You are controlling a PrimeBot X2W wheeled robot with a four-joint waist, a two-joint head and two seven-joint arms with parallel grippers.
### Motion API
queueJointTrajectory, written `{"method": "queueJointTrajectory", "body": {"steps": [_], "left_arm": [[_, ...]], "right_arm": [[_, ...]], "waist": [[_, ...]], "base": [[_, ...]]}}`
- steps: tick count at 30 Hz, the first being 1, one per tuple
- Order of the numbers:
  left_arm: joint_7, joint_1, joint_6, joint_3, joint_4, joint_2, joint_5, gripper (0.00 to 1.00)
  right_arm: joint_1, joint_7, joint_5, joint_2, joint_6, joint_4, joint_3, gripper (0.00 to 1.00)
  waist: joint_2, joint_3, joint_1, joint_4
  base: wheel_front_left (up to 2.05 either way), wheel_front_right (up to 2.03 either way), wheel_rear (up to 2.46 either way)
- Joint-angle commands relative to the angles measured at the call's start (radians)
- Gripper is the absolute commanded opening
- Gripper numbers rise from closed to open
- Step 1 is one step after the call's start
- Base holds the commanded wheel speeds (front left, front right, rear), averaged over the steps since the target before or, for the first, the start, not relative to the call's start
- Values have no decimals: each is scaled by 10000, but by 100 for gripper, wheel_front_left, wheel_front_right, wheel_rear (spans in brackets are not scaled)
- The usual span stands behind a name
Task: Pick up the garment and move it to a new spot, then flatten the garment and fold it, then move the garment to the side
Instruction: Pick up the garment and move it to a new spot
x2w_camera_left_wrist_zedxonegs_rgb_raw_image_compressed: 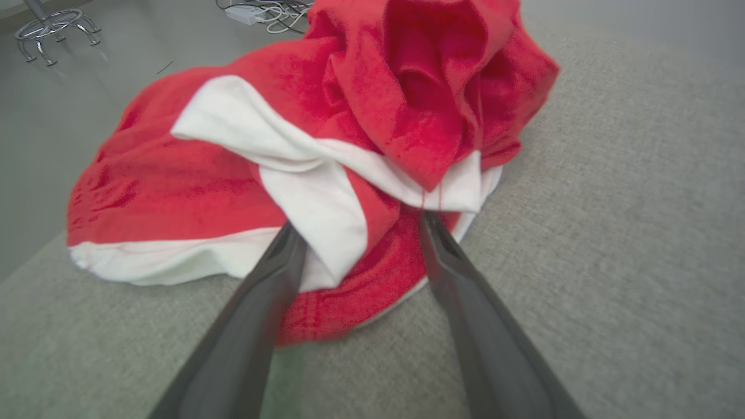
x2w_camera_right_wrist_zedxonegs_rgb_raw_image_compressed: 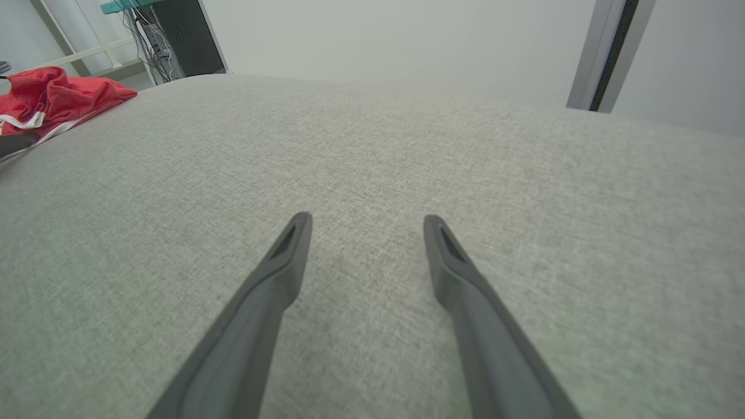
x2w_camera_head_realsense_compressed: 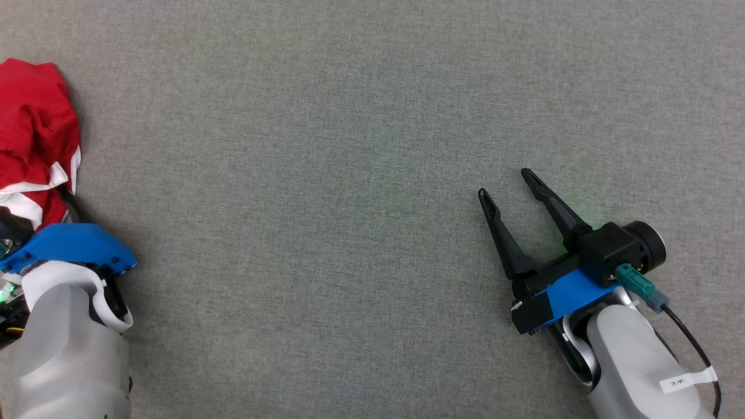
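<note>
The garment (x2w_camera_head_realsense_compressed: 32,134) is a crumpled red and white heap at the far left edge of the head view. In the left wrist view the garment (x2w_camera_left_wrist_zedxonegs_rgb_raw_image_compressed: 233,174) lies bunched right in front of my left gripper (x2w_camera_left_wrist_zedxonegs_rgb_raw_image_compressed: 358,224), which is open. Its two fingertips push into the near folds, with a white flap and red hem lying between them. My left arm's blue wrist mount (x2w_camera_head_realsense_compressed: 70,247) sits just below the heap. My right gripper (x2w_camera_head_realsense_compressed: 505,184) hovers open over bare cloth at the right, far from the garment (x2w_camera_right_wrist_zedxonegs_rgb_raw_image_compressed: 58,93), nothing between its fingers (x2w_camera_right_wrist_zedxonegs_rgb_raw_image_compressed: 273,279).
The grey fabric tabletop (x2w_camera_head_realsense_compressed: 349,174) stretches wide between the two arms. The garment hangs at the table's left edge, beyond which are floor, a chrome chair base (x2w_camera_left_wrist_zedxonegs_rgb_raw_image_compressed: 52,26) and cables (x2w_camera_left_wrist_zedxonegs_rgb_raw_image_compressed: 262,11). A dark cabinet (x2w_camera_right_wrist_zedxonegs_rgb_raw_image_compressed: 180,35) stands behind the table.
</note>
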Motion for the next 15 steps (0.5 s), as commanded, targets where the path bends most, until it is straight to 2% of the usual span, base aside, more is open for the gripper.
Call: {"method": "queueJointTrajectory", "body": {"steps": [1, 2, 7, 15], "left_arm": [[14, -275, -87, 44, 266, 64, -71, 62], [-11, -331, -185, 7, 381, 96, -76, 0], [-98, -562, -625, -183, 261, 333, 109, 0], [-99, -373, -1081, -868, -1921, 496, 1098, 0]], "right_arm": [[88, 33, 97, -173, -6, 214, -46, 100], [100, 33, 107, -166, -6, 226, -26, 100], [174, 30, 138, 47, -4, 304, -144, 100], [394, 19, 193, 537, -3, 565, -430, 100]], "waist": [[-2, -12, 0, -41], [-2, -29, 0, -61], [-2, -353, 0, -115], [-2, -1407, 0, -283]], "base": [[0, 0, 0], [0, 0, 0], [0, 0, 0], [0, 0, 0]]}}
